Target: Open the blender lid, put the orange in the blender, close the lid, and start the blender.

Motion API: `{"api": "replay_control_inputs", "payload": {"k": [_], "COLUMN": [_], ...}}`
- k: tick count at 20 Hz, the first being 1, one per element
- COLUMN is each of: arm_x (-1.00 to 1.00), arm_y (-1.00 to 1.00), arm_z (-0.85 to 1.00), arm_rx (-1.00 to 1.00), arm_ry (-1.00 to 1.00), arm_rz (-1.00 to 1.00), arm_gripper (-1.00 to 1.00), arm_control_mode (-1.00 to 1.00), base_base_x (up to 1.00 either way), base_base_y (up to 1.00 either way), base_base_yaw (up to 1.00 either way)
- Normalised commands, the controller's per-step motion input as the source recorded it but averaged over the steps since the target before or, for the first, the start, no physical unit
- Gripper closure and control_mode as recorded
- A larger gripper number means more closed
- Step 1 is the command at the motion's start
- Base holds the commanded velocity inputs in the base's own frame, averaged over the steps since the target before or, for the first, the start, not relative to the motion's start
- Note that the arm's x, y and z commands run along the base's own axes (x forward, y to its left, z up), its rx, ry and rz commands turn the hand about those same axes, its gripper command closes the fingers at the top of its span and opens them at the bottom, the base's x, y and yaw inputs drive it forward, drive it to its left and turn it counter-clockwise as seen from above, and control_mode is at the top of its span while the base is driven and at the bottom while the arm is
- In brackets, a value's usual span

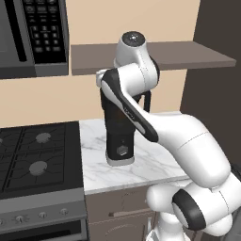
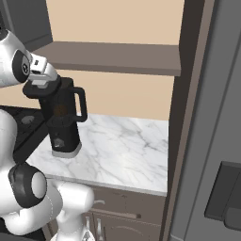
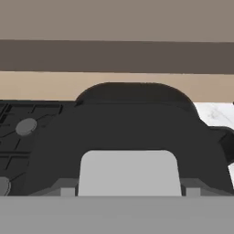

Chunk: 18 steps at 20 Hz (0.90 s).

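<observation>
**gripper down on the blender lid, stove and shelf close by**

the blender [image 2: 63, 124] stands on the marble counter [image 2: 127, 146] near its stove-side edge, at about 9 o'clock in the right base view. its loop handle [image 2: 81, 104] sticks out toward 3 o'clock. the blender lid [image 3: 132, 123] is off its seat at the top of the jar, with its light grey plug [image 3: 129, 172] at 6 o'clock in the hand view.

the gripper [image 2: 41, 80] rests at the lid, touching or just above it. i cannot tell whether its fingers are spread or clenched, since they are hidden.

in the left base view the arm's forearm crosses in front of the jar and hides its top. the silvery knob [image 1: 122, 150] shows below it.

the stove [image 1: 35, 157] lies just beside the blender at 9 o'clock, the microwave [image 1: 30, 35] hangs at 11 o'clock, and a brown shelf [image 2: 113, 56] runs above the counter. a dark tall panel [image 2: 181, 117] bounds the counter at 3 o'clock.
</observation>
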Motion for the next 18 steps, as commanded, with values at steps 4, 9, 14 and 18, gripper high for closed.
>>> {"api": "replay_control_inputs", "payload": {"k": [4,9,14,18], "arm_x": [0.43,0.36,0.02,0.11], "arm_y": [0.00,0.00,-0.02,0.00], "arm_z": [-0.01,-0.16,0.00,0.00], "arm_rx": [0.00,0.00,0.00,0.00], "arm_ry": [0.01,0.03,-0.02,0.00], "arm_rz": [0.00,0.00,0.00,0.01], "arm_gripper": [1.00,1.00,1.00,1.00], "arm_control_mode": [-1.00,-1.00,-1.00,-1.00], "base_base_x": [0.00,0.00,0.00,0.00], "base_base_y": [0.00,0.00,0.00,0.00], "base_base_yaw": [0.00,0.00,0.00,0.00]}}
